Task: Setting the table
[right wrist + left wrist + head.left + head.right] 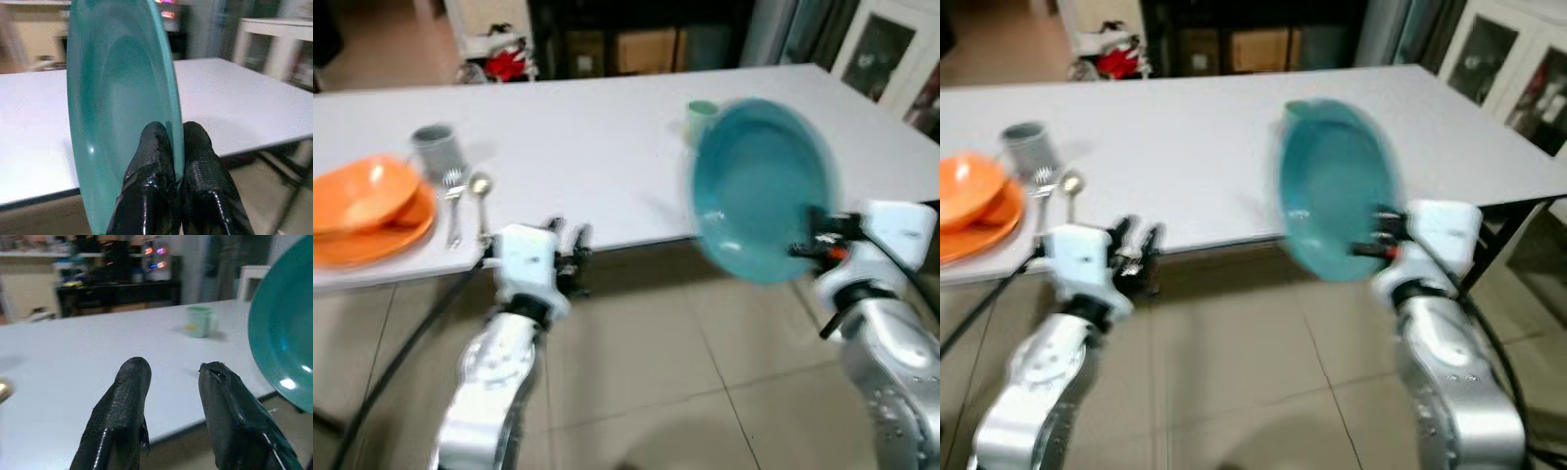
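A teal plate [759,186] is held upright on its edge in front of the white table [597,147], near its front right side. My right gripper [815,245] is shut on the teal plate's rim [173,147]. My left gripper [570,257] is held open and empty above the table's front edge, its two black fingers [122,416] apart. On the table's left end an orange bowl [362,196] rests on an orange plate [382,235], with a fork [453,201], a spoon [481,196] and a grey cup [437,149] beside them. A pale green mug [701,116] stands behind the teal plate.
The floor under me is beige tile [636,392]. A white cabinet with glass doors [886,49] stands at the back right, beyond the table. Dark furniture [607,39] and a red object [507,61] lie behind the table's far edge.
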{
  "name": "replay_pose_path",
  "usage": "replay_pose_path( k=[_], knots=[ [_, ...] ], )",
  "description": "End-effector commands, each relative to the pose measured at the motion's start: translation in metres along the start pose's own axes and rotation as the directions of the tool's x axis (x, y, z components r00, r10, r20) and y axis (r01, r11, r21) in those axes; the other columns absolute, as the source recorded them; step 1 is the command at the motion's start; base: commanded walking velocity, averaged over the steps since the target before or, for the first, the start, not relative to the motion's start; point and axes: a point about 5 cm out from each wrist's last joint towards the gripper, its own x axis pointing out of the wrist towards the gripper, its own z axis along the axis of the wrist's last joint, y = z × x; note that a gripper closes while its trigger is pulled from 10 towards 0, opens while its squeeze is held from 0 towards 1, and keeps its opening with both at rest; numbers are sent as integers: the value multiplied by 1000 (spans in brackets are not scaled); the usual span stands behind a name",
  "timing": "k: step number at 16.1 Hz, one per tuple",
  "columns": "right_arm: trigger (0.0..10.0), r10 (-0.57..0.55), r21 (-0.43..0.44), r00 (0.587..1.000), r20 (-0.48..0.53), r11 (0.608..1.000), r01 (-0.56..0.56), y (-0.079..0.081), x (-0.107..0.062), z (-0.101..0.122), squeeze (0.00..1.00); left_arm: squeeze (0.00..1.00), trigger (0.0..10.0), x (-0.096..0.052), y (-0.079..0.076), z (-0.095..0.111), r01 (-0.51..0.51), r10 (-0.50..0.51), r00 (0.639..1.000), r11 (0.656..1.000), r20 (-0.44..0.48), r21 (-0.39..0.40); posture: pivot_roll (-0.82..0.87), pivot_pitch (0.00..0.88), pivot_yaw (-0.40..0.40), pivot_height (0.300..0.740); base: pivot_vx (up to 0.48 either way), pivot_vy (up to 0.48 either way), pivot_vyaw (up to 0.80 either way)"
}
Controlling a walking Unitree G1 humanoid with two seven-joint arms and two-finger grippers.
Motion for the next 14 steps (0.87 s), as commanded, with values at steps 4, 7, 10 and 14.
replay_pose_path(
  k=[4, 7, 10, 14],
  knots=[
    [10000, 79, 38, 996, 33, 996, -80, 14, -1, 7, 0, 0, 10000, -4, 10, 0, -30, 30, 1000, 999, -8, 21, -69, 0, -6, 740, 407, 0, -492],
    [10000, 114, 137, 994, 6, 984, -113, 17, 1, 3, 0, 0, 10000, -7, 13, -2, -31, 31, 999, 999, -19, 28, -62, 0, 6, 740, 407, 0, 0],
    [10000, 255, 207, 967, -11, 946, -248, 27, 9, 5, 0, 0, 10000, -9, 21, -1, -52, 53, 998, 997, -18, 50, -37, 0, -8, 740, 409, 0, 0],
    [10000, 376, 278, 926, -33, 894, -353, 32, 14, 4, 0, 0, 10000, -18, 22, -1, -64, 66, 997, 996, -31, 65, -12, 0, -21, 740, 412, 0, 0]
  ],
)
